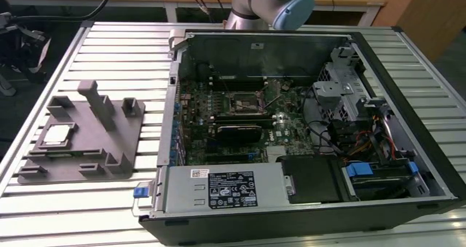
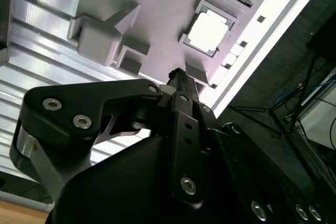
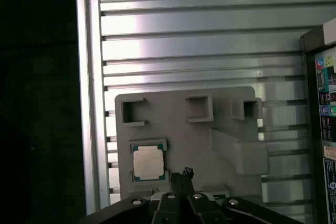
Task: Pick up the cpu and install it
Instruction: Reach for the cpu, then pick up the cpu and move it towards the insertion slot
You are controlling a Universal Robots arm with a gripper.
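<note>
The cpu [image 3: 147, 162] is seated in a recess by the grey holder's [image 3: 181, 142] edge. The gripper [image 3: 185, 173] is held near it, closed narrow and empty.

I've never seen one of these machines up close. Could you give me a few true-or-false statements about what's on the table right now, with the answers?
1. The small square silvery chip lies in a pocket of the grey plastic holder. True.
2. The tool is gripping the chip. False: in both wrist views the tool is apart from the chip and holds nothing.
3. The holder sits inside the black computer case. False: it stands on the slotted metal table, to the exterior view's left of the case.
4. The case lies open, with its circuit board showing. True.
</note>
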